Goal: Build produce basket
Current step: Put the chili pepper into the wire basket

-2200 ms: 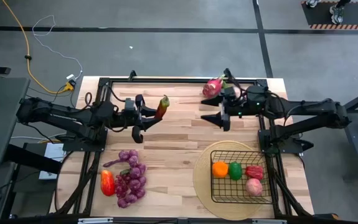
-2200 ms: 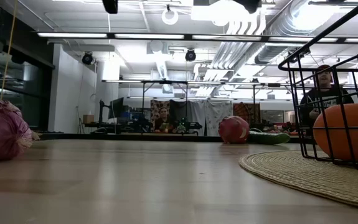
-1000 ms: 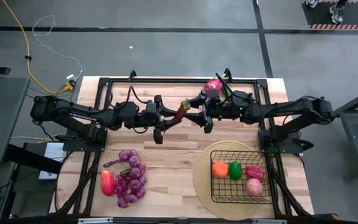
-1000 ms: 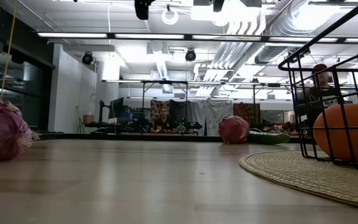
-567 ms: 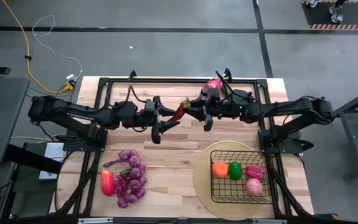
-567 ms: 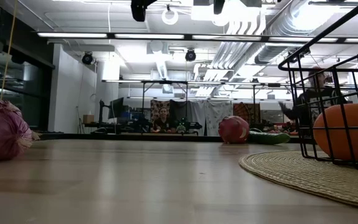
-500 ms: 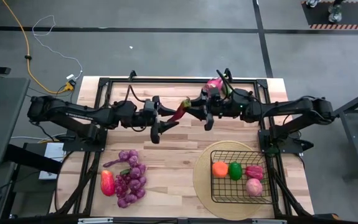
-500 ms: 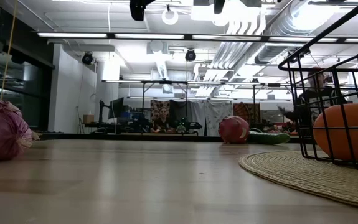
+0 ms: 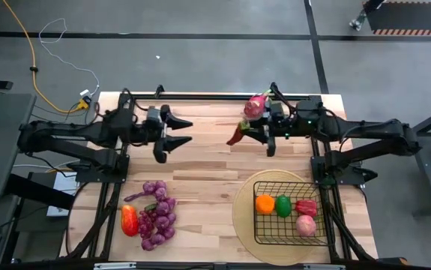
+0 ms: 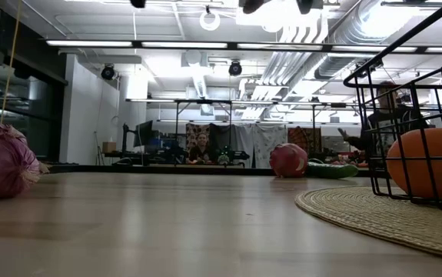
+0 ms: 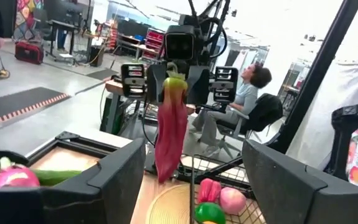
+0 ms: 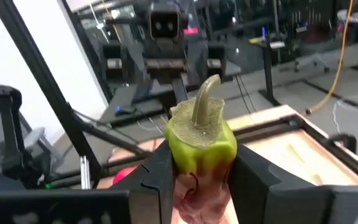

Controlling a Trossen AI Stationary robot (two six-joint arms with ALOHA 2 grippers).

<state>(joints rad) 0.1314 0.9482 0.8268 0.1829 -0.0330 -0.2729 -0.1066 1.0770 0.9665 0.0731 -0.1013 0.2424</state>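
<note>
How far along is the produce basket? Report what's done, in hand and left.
Done: the basket holds four pieces, an orange, a green pepper, a red piece and a pink one. In hand: the right gripper is shut on a long red pepper; the left gripper is open, empty. Left: that pepper, the purple onions, the red-orange piece beside them, the dragon fruit, the cucumber.

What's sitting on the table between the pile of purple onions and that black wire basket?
Nothing: in the high view, only bare wood and the woven mat's edge lie between the onions and the basket.
</note>
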